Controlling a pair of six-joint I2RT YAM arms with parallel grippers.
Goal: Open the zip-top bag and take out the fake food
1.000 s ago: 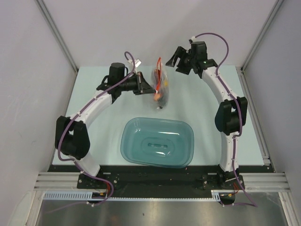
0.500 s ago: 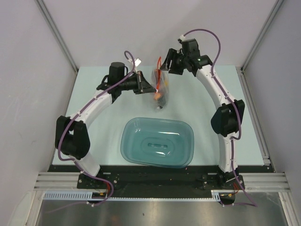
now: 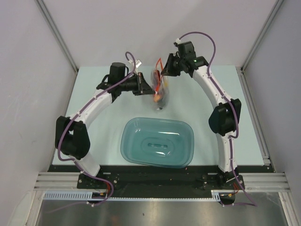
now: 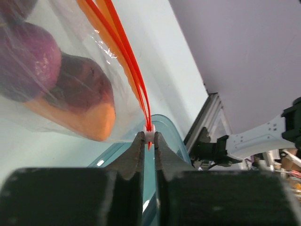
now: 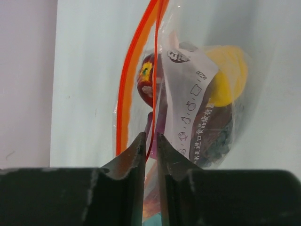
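1. Fingers of the left gripper (image 4: 149,136) are clamped on the white slider (image 4: 149,134) at the end of the orange zip strip (image 4: 123,56). This gripper sits at the 9 o'clock side of the zip-top bag (image 3: 159,88) and has not moved in the last second.
2. The bag lies at 12 o'clock from the teal tub (image 3: 188,136), over the far table (image 3: 94,117). It is clear and crinkly with a white label (image 5: 188,99). The mouth is already open. All the fake food (image 4: 89,117) is inside.
3. The right gripper (image 5: 150,139) has swung in from 2 o'clock and is now at the bag's 1 o'clock. Its fingers are pressed nearly together with the strip between them.
4. Meaning: both arms now hold the bag, and the zip is already open. Nothing has been removed yet.
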